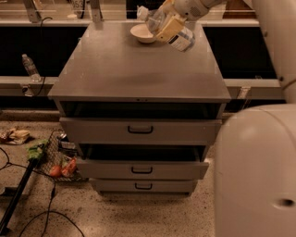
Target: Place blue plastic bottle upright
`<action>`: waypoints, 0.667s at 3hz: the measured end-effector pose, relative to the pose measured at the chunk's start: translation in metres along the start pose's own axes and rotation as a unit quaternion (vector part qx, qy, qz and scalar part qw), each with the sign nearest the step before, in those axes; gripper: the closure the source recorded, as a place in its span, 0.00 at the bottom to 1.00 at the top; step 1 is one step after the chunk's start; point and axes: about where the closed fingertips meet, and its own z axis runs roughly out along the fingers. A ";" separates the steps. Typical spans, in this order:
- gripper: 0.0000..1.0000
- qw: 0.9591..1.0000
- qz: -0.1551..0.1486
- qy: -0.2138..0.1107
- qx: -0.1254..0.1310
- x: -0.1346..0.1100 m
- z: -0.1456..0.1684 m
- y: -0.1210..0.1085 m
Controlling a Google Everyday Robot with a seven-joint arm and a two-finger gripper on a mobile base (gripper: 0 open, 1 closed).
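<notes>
My gripper [169, 27] is at the far right part of the grey cabinet top [138, 69], raised above it. It is shut on the blue plastic bottle [178, 38], a clear bottle with a white label and dark print. The bottle is tilted, its white cap [142, 12] pointing up and left, its base down and right. The cream fingers [167, 28] cover the bottle's middle. A white bowl [143, 34] sits on the top just left of and below the bottle.
A smaller clear bottle [30, 67] stands on the ledge at left. The cabinet has three drawers [140, 130], slightly pulled out. Litter and a wire basket [58, 159] lie on the floor at left. My arm's large cream link [256, 171] fills the lower right.
</notes>
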 end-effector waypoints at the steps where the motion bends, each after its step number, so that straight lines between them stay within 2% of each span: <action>1: 1.00 0.995 0.043 -0.072 0.049 -0.015 -0.029 0.008; 2: 1.00 0.983 0.093 -0.138 0.084 -0.015 -0.018 0.034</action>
